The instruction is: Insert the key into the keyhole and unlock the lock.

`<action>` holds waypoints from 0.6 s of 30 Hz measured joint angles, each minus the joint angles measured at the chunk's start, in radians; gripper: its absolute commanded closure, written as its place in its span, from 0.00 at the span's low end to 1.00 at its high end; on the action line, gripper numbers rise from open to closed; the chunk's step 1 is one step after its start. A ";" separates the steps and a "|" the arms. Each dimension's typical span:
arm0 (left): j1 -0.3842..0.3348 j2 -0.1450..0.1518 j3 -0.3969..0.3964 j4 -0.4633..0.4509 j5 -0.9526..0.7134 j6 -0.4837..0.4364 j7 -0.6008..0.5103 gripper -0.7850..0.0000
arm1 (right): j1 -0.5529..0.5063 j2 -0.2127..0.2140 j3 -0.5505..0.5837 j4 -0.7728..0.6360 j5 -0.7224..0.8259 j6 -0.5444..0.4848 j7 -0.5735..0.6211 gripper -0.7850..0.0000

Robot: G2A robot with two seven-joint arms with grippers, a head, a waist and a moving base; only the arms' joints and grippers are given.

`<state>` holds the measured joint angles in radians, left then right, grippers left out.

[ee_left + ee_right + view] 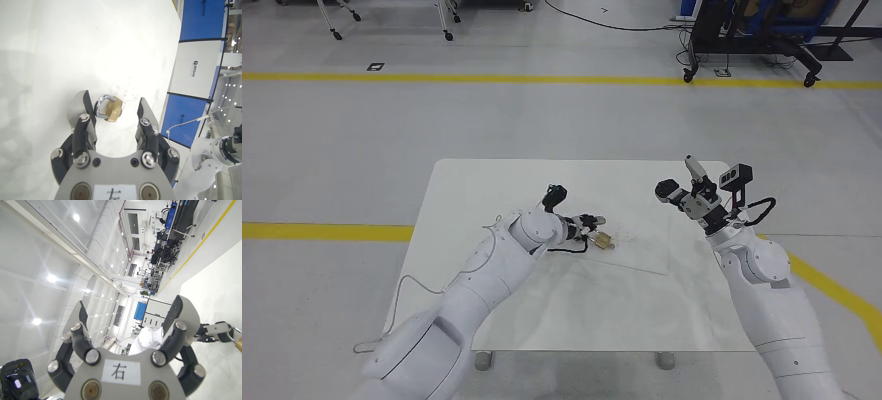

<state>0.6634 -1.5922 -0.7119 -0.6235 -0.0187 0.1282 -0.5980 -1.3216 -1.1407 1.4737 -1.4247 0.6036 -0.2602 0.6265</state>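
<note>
Brass padlock (114, 110) with a chrome shackle (101, 106), lying on the white table (642, 310) near its middle. Sits between the fingers of the left gripper (114, 97), spread wide and low over the tabletop. Shackle up against the dark pad of one finger (90, 108), other finger well clear of the brass body. Not clamped. Small silver nub (121, 113) on the end of the body away from the shackle, too small to call a key or a bare cylinder. Faint scatter of dark specks (130, 91) on the table just past the padlock. Right gripper (130, 300) high above the table's right side, well apart from the padlock, facing the hall ceiling. Parted wide, ribbed pads (171, 312) bare, nothing held. From that wrist, left gripper visible farther off, low over the table, with the shackle touching its tip
</note>
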 measured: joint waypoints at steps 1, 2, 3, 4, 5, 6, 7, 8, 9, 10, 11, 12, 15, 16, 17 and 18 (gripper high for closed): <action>-0.005 0.003 -0.015 0.005 -0.009 -0.015 0.002 0.00 | 0.000 0.000 0.000 0.000 0.000 0.000 0.000 0.00; -0.007 0.006 -0.026 0.007 -0.014 -0.030 0.011 0.00 | 0.000 0.000 0.000 0.000 0.000 0.000 0.000 0.00; -0.008 0.009 -0.036 0.007 -0.016 -0.048 0.025 0.00 | 0.000 0.000 0.000 0.000 0.000 0.000 0.000 0.00; -0.007 0.013 -0.050 0.003 -0.017 -0.078 0.048 0.00 | 0.000 0.000 0.000 0.000 0.000 0.000 0.000 0.00; -0.005 0.016 -0.060 -0.003 -0.016 -0.104 0.067 0.00 | 0.000 0.000 0.000 0.000 0.000 0.000 0.000 0.00; -0.001 0.020 -0.069 -0.012 -0.012 -0.133 0.086 0.00 | 0.000 0.000 0.000 0.000 0.000 0.000 0.000 0.00; 0.006 0.025 -0.081 -0.028 -0.004 -0.176 0.111 0.00 | 0.000 0.000 0.000 0.000 0.000 0.000 0.000 0.00; 0.013 0.030 -0.089 -0.041 0.003 -0.208 0.129 0.00 | 0.000 0.000 0.000 0.000 0.000 0.000 0.000 0.00; 0.019 0.035 -0.098 -0.055 0.014 -0.239 0.147 0.00 | 0.000 0.000 0.000 0.000 0.000 0.000 0.000 0.00; 0.029 0.043 -0.109 -0.075 0.036 -0.277 0.174 0.00 | 0.000 0.000 0.000 0.000 0.000 0.000 0.000 0.00; 0.036 0.049 -0.116 -0.091 0.056 -0.300 0.195 0.00 | 0.000 0.000 0.000 0.000 0.000 0.000 0.000 0.00; 0.043 0.055 -0.123 -0.109 0.080 -0.317 0.218 0.00 | 0.000 0.000 0.000 0.000 0.000 0.000 0.000 0.00; 0.072 0.076 -0.148 -0.186 0.164 -0.357 0.288 0.00 | 0.000 0.000 0.000 0.000 0.000 0.000 0.000 0.00; 0.084 0.087 -0.157 -0.220 0.215 -0.364 0.324 0.00 | 0.000 0.000 0.000 0.000 0.000 0.000 0.000 0.00; 0.095 0.096 -0.162 -0.248 0.269 -0.365 0.360 0.00 | 0.000 0.000 0.000 0.000 0.000 0.000 0.000 0.00; 0.107 0.105 -0.163 -0.279 0.336 -0.363 0.404 0.00 | 0.000 0.000 0.000 0.000 0.000 0.000 0.000 0.00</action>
<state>0.7707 -1.4871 -0.8753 -0.9029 0.3176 -0.2344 -0.1941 -1.3216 -1.1407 1.4737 -1.4247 0.6036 -0.2602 0.6265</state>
